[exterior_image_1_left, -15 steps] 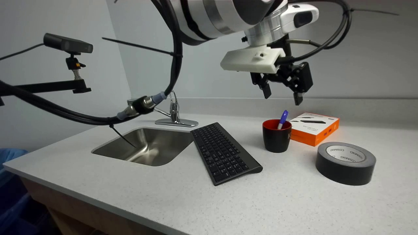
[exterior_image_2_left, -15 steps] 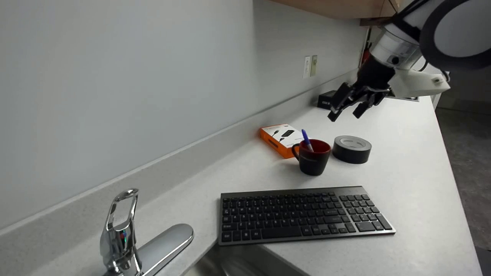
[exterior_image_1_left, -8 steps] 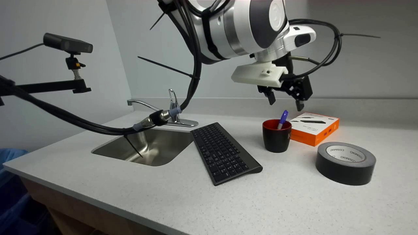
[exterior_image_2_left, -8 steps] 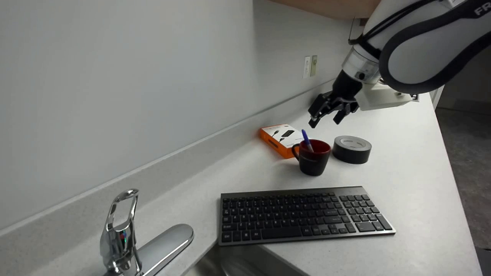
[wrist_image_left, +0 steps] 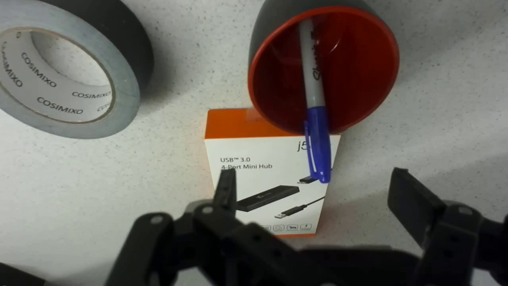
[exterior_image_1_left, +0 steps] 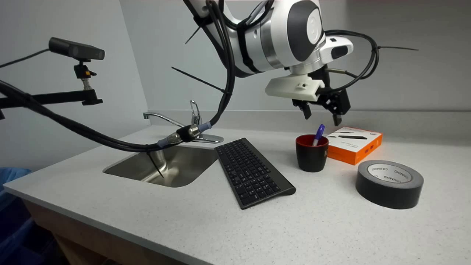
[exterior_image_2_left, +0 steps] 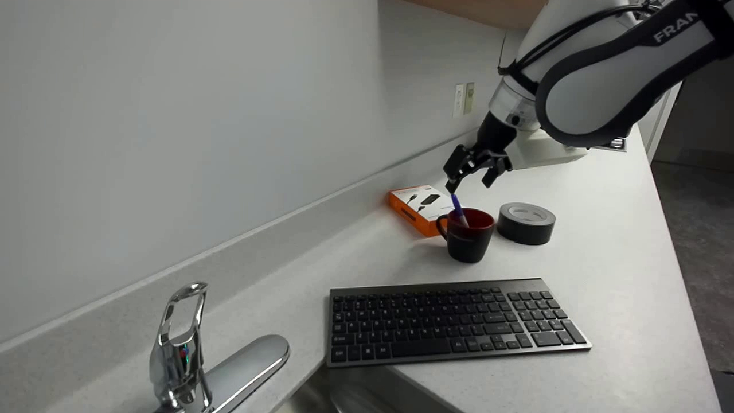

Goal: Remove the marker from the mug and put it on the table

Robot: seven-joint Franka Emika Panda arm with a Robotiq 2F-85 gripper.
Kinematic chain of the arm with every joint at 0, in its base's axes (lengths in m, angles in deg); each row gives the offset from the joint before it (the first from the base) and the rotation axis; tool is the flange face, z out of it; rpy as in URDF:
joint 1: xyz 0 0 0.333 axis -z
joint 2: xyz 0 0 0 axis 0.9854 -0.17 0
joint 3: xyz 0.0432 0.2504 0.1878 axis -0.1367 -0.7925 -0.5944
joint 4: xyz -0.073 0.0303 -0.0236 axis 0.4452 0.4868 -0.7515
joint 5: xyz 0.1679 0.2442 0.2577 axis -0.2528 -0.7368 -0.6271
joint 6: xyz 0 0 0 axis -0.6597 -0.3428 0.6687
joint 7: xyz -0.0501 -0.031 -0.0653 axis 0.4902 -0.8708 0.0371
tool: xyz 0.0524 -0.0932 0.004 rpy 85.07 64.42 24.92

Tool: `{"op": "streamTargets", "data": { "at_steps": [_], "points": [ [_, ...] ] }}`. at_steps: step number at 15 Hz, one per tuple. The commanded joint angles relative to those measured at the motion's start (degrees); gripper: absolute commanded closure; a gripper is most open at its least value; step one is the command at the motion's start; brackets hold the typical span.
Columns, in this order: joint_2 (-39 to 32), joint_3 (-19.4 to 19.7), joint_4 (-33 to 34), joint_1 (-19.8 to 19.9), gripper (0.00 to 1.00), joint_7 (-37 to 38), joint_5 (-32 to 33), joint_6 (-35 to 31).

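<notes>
The black mug with red inside stands upright on the light grey table [exterior_image_1_left: 184,221], in both exterior views [exterior_image_1_left: 311,158] [exterior_image_2_left: 468,244] and at the top of the wrist view [wrist_image_left: 361,75]. The marker [exterior_image_1_left: 319,133] leans in it with its blue cap up, past the rim; it also shows in an exterior view [exterior_image_2_left: 457,205] and the wrist view [wrist_image_left: 318,139]. My gripper [exterior_image_1_left: 322,118] is open and empty, above the mug and apart from it, also seen in an exterior view [exterior_image_2_left: 470,183]. In the wrist view the cap end lies between the open fingers [wrist_image_left: 414,202] in the picture.
An orange-and-white box [exterior_image_1_left: 353,143] lies beside the mug, below my gripper in the wrist view. A black tape roll [exterior_image_1_left: 390,191] is near the mug. A keyboard [exterior_image_2_left: 453,321] partly overhangs the steel sink [exterior_image_1_left: 165,165]. A chrome faucet [exterior_image_2_left: 180,350] stands at the back.
My gripper has moved down and closer to the mug, leftward in an exterior view, and stays open. The mug and marker have not moved.
</notes>
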Motion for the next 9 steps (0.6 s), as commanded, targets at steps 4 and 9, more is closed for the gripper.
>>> {"op": "streamTargets", "data": {
  "at_steps": [4, 9],
  "points": [
    [-2.1, 2.5, 1.3, -2.9, 0.00, 0.4, -0.6, -1.2],
    [-4.3, 3.7, 2.0, -4.9, 0.00, 1.8, 0.9, -2.9]
  ]
}}
